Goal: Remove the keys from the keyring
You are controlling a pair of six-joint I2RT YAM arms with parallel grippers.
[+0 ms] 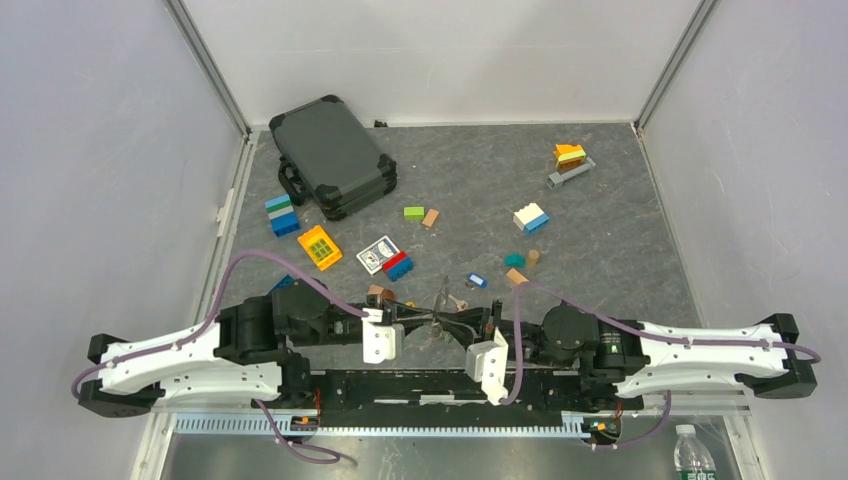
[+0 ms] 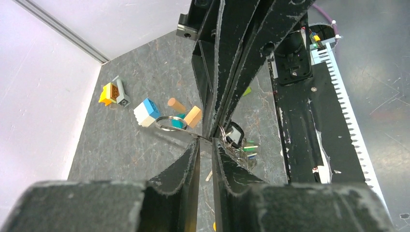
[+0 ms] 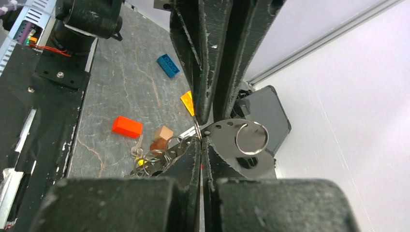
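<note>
My left gripper (image 2: 205,140) and right gripper (image 3: 200,139) pinched the thin grey metal keyring (image 2: 181,132). Uneven pulling could make it slip out.

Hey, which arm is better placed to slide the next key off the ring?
Left, probably. Both grippers pinch the keyring, but the keys bunch right beside the left gripper; the right gripper can just hold steady.

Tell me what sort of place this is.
Probably a robot manipulation test cell: white walls box in a grey tabletop, a left arm and right arm are bolted at its near edge, and toy bricks and a dark case lie scattered.
</note>
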